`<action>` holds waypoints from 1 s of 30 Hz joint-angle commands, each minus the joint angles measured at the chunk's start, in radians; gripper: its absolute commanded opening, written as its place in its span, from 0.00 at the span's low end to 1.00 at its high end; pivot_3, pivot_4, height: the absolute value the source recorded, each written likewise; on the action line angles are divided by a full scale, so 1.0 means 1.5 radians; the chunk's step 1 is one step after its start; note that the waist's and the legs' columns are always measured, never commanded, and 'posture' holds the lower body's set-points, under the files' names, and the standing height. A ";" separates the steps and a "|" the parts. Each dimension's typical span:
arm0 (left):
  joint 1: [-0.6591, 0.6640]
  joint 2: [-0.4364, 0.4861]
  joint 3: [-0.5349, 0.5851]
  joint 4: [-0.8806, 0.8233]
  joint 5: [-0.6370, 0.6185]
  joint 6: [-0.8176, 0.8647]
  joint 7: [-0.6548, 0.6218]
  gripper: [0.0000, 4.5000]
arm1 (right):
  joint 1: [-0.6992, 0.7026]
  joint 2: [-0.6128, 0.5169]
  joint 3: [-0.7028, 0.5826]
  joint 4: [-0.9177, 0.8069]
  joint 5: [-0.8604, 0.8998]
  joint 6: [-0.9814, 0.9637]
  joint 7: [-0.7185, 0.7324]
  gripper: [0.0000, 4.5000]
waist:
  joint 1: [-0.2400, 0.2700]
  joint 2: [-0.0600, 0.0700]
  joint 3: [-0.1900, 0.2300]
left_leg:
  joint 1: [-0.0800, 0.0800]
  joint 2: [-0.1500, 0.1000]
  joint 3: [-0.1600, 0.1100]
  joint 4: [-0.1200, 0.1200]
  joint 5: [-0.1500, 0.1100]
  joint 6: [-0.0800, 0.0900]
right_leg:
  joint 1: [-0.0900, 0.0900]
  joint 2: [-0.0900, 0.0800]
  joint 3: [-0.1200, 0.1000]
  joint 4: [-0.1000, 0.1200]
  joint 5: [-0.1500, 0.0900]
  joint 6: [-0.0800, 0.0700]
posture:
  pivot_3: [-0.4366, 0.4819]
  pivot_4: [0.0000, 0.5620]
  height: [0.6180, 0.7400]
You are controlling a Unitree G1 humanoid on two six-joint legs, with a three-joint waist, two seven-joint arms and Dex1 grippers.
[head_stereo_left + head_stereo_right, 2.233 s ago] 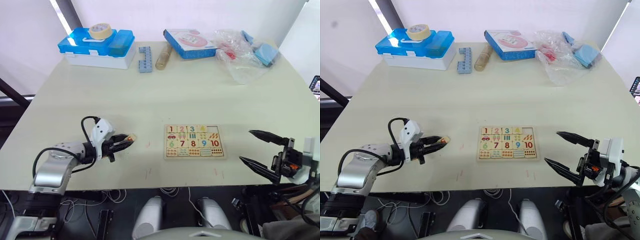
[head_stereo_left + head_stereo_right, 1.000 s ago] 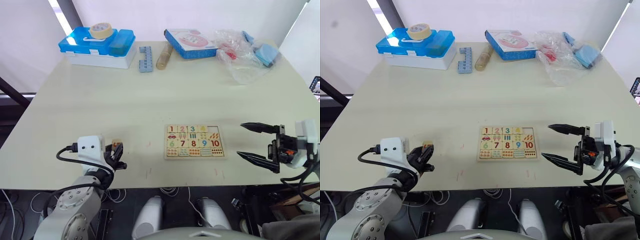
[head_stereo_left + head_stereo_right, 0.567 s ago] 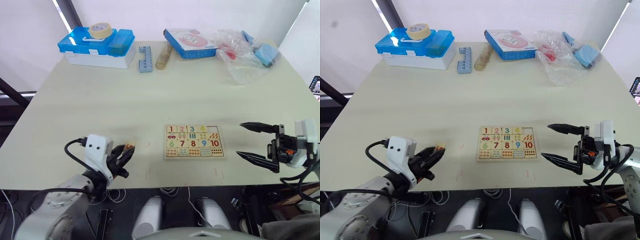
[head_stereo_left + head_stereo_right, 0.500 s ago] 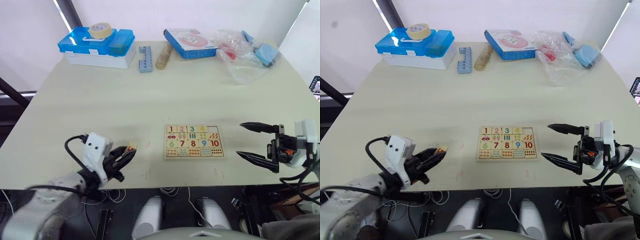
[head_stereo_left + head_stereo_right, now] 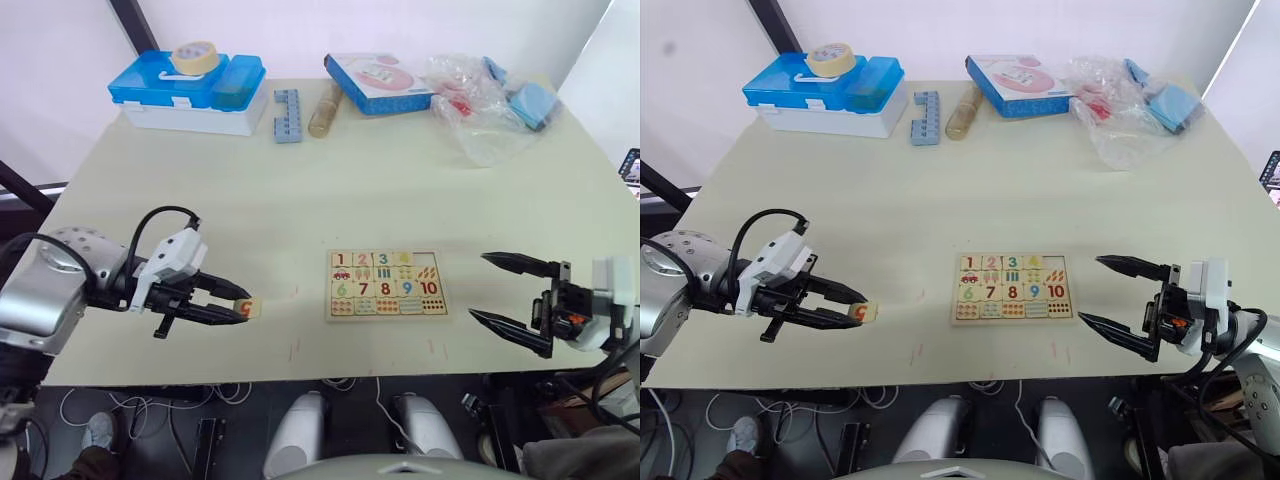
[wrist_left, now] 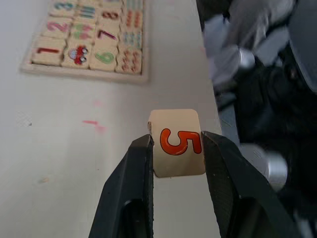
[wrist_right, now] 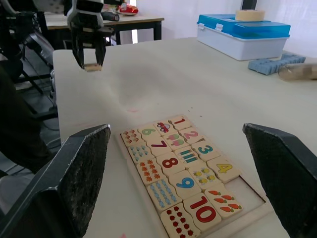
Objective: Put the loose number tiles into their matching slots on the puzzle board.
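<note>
Left end effector [image 5: 243,309]: gripping the red 5 tile [image 6: 177,143] above the counter [image 5: 330,180].
Right end effector [image 5: 500,290]: hanging open beside the puzzle board [image 5: 386,284].
Next: carrying it to the empty top-row slot [image 7: 247,187].

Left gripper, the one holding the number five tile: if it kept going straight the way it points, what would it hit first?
Probably the pale-wood puzzle board. The left gripper, shut on the red-5 tile, points across bare table toward it; height is unclear, so it might pass over.
</note>
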 commanded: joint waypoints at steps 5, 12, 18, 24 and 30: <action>-0.338 -0.018 -0.509 0.241 0.018 -0.414 -0.023 0.21 | 0.044 0.014 -0.017 -0.072 -0.002 -0.029 -0.036 1.00 | 0.003 -0.001 0.000 | -0.002 -0.002 -0.001 0.003 0.000 0.000 | 0.000 0.000 0.000 0.001 0.000 0.001 | 0.48 0.27 1.00; -0.564 -0.140 -0.854 0.427 -0.038 -0.639 -0.023 0.21 | 0.086 0.021 -0.027 -0.119 -0.003 -0.032 -0.068 1.00 | -0.001 -0.002 0.000 | -0.002 -0.003 -0.002 0.005 0.000 0.000 | 0.001 0.001 -0.001 0.002 0.001 0.003 | 0.48 0.27 1.00; -0.637 -0.214 -0.998 0.497 -0.077 -0.737 -0.023 0.21 | 0.113 0.026 -0.029 -0.144 -0.006 -0.036 -0.089 1.00 | -0.002 -0.003 0.001 | -0.002 -0.003 -0.003 0.005 0.000 0.000 | 0.001 0.001 -0.001 0.003 0.001 0.003 | 0.48 0.27 1.00; -0.641 -0.266 -1.008 0.573 -0.085 -0.766 -0.023 0.32 | 0.116 0.023 -0.027 -0.153 -0.004 -0.034 -0.102 1.00 | 0.001 -0.003 0.001 | -0.001 -0.003 -0.003 0.006 0.000 0.001 | 0.002 0.001 -0.001 0.004 0.001 0.004 | 0.48 0.27 1.00; -0.608 -0.182 -0.919 0.516 -0.189 -0.688 -0.023 0.82 | 0.102 0.014 -0.017 -0.137 0.010 -0.025 -0.089 1.00 | -0.003 -0.005 0.002 | -0.001 -0.002 -0.003 0.008 0.000 0.001 | 0.001 0.001 -0.001 0.007 0.001 0.004 | 0.48 0.27 1.00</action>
